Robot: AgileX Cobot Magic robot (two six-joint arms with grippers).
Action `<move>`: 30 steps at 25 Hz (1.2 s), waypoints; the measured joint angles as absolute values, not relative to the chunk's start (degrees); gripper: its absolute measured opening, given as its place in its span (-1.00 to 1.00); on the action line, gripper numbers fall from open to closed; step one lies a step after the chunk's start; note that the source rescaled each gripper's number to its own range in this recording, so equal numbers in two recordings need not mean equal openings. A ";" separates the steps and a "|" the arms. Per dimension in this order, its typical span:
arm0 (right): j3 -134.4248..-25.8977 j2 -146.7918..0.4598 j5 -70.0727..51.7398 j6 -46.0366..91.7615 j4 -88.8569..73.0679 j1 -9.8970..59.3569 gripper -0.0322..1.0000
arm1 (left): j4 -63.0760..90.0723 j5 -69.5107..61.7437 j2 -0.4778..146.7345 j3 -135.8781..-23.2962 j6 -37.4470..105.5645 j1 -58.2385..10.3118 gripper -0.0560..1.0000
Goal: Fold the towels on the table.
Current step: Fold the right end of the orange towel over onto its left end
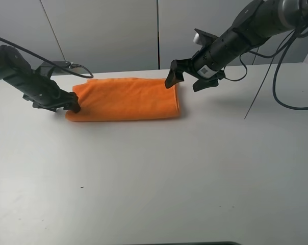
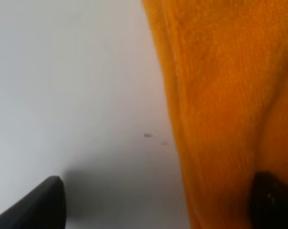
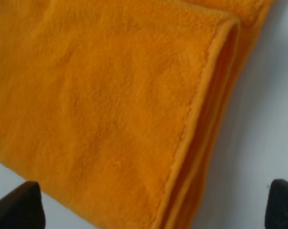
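As the towel (image 1: pixel 126 99) lies folded far-centre on the table (image 1: pixel 154 178), long axis L-R, left tool (image 1: pixel 74 105) is at its left end, right tool (image 1: pixel 188 80) over its right end; both w/ fingers apart.

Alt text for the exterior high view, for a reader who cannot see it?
A folded orange towel lies on the white table, toward its far side. The left gripper is at the towel's left end; the right gripper, open, is at its far right corner.
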State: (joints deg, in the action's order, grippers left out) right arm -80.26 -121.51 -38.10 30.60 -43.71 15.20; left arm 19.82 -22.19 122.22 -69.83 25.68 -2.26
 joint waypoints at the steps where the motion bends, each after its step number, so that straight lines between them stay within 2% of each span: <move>1: -80.26 -121.51 -37.96 30.60 -43.24 15.20 1.00 | 19.68 -22.65 122.22 -69.94 25.68 -2.81 0.98; 14: -82.02 -127.64 -36.13 29.54 -44.58 15.20 1.00 | 17.79 -26.28 122.12 -70.34 25.68 -4.00 0.98; 30: -82.35 -129.93 -38.56 36.14 -62.08 15.42 1.00 | 17.79 -28.02 122.02 -70.43 25.68 -4.00 0.98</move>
